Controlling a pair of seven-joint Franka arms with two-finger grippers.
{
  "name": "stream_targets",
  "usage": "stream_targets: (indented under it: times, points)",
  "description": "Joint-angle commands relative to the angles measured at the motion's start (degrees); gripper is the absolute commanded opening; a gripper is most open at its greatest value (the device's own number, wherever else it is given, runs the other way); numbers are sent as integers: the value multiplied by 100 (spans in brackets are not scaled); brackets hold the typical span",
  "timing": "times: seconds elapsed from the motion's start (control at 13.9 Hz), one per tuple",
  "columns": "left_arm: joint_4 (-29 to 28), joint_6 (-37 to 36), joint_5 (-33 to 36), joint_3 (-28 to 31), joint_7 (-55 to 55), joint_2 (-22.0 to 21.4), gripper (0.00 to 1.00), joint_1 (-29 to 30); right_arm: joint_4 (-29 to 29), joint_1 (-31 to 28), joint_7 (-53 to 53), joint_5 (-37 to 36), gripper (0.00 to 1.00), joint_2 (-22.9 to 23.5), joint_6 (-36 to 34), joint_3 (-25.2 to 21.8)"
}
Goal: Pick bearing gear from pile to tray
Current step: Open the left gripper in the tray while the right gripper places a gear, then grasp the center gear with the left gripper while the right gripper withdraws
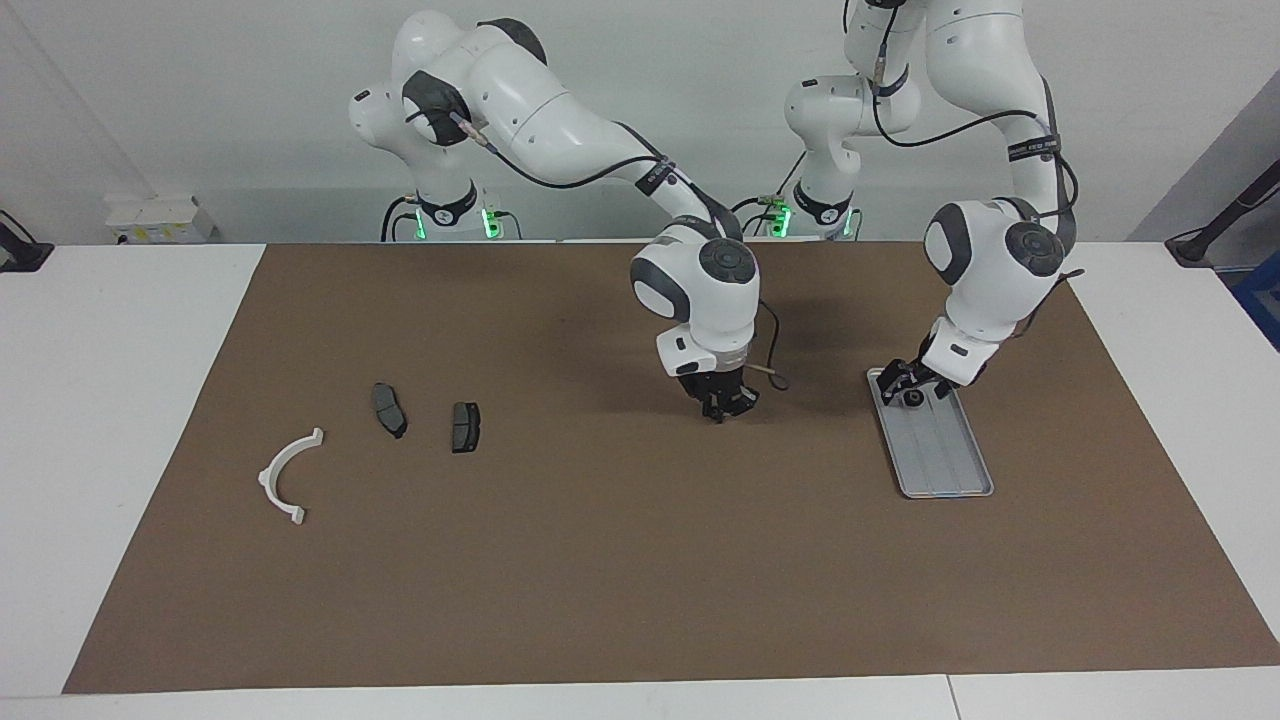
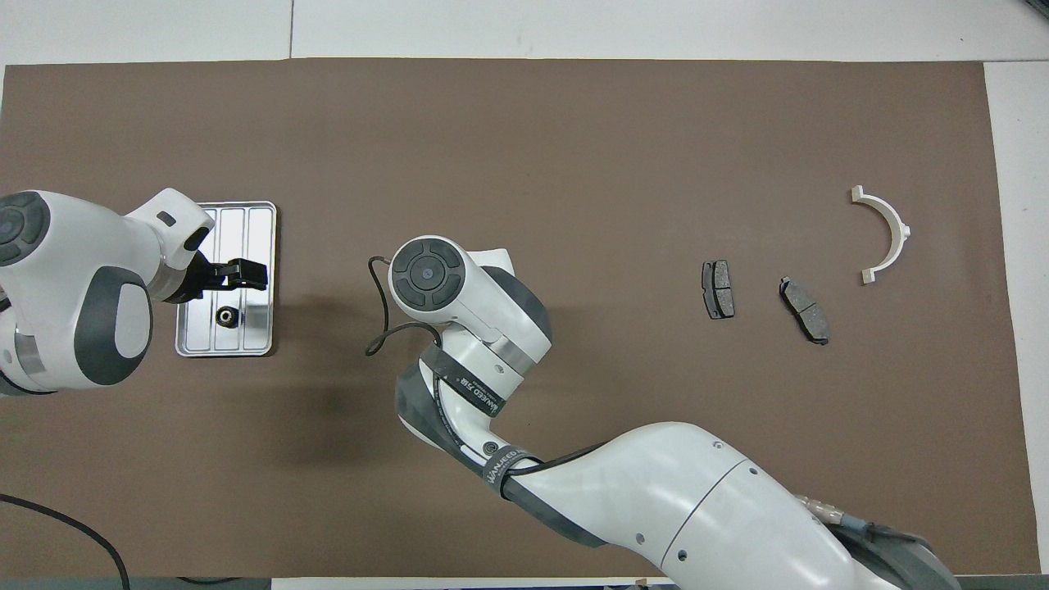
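So here we see the silver tray (image 2: 246, 221) sitting toward the left arm's end of the surface (image 1: 620, 560), on the brown mat. A small dark round piece, the bearing gear (image 2: 223, 315), lies inside the tray at the end nearer the robots, and nothing is gripping it. The left pincer (image 2: 246, 274) hangs just over the tray with its fingers spread wide, right above that little gear.

The right pincer (image 1: 722, 405) is down low over the bare middle of the mat, fingertips a little apart, most likely holding something small. A loop of its black cable sticks out beside it.

What remains of the pile is way off toward the right arm's end: two dark brake-pad plates (image 1: 389, 410) (image 1: 465, 427) lying side by side but not touching, and a white arc bracket (image 1: 288, 476) a bit farther from the robots than them. The right arm's big white body covers a lot of the mat in the overhead view, but nothing sits between the plates and the tray except that arm.
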Motion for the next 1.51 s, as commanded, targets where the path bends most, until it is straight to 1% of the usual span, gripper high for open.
stream_targets:
  times: [0.0, 0.07, 0.22, 0.29, 0.36, 0.43, 0.5, 0.57, 0.79, 0.93, 1.01, 1.08, 1.15, 1.22, 1.29, 1.44]
  points:
    - [85, -132, -57, 61, -426, -25, 100, -272, -6, -52, 69, -198, 99, -4, -274, -11]
    - [164, -149, -57, 61, -515, -16, 100, -343, 238, -69, 26, -267, 100, -31, -781, -72]
    - [182, -140, -57, 44, -481, -7, 100, -344, 810, -305, -359, -198, 100, -144, -1425, -56]
    - [182, -123, -57, 35, -481, -7, 100, -344, 969, -428, -657, -154, 100, -276, -1602, -47]
    - [182, -140, -57, 35, -585, 2, 100, -388, 988, -612, -1017, -49, 100, -512, -1647, -47]
    - [182, -140, -57, 44, -804, 2, 100, -553, 988, -779, -1343, 82, 100, -706, -1665, -55]
    - [182, -123, -57, 44, -1136, 2, 100, -677, 979, -981, -1816, 179, 100, -908, -1787, -55]
    - [182, -97, -57, 52, -1488, 2, 100, -878, 979, -1218, -2525, 232, 100, -1101, -2032, -55]
    - [261, -44, 22, 61, -2752, 37, 100, -1712, 953, -2061, -4967, 355, 100, -1559, -2560, -55]
    - [523, -44, 48, 70, -3526, 273, 98, -2223, 918, -2624, -6393, 400, 100, -1744, -2877, -64]
    - [690, -35, 109, 70, -3896, 466, 98, -2425, 909, -2809, -6774, 400, 100, -1806, -3000, -64]
    - [970, -43, 241, 70, -4282, 755, 97, -2636, 865, -2933, -6969, 391, 100, -1867, -3097, -64]
    - [1226, -35, 398, 79, -4678, 1097, 92, -2838, 769, -3065, -7049, 391, 100, -1955, -3124, -73]
    - [1324, -9, 504, 70, -4925, 1257, 84, -2892, 655, -3240, -7137, 391, 100, -2017, -3125, -64]
    - [1325, 61, 540, 70, -4945, 1276, 79, -2884, 628, -3346, -7347, 391, 100, -2026, -3125, -64]
    - [1351, 263, 532, 79, -4972, 1390, 78, -2893, 636, -3566, -7786, 356, 100, -2043, -3116, -73]
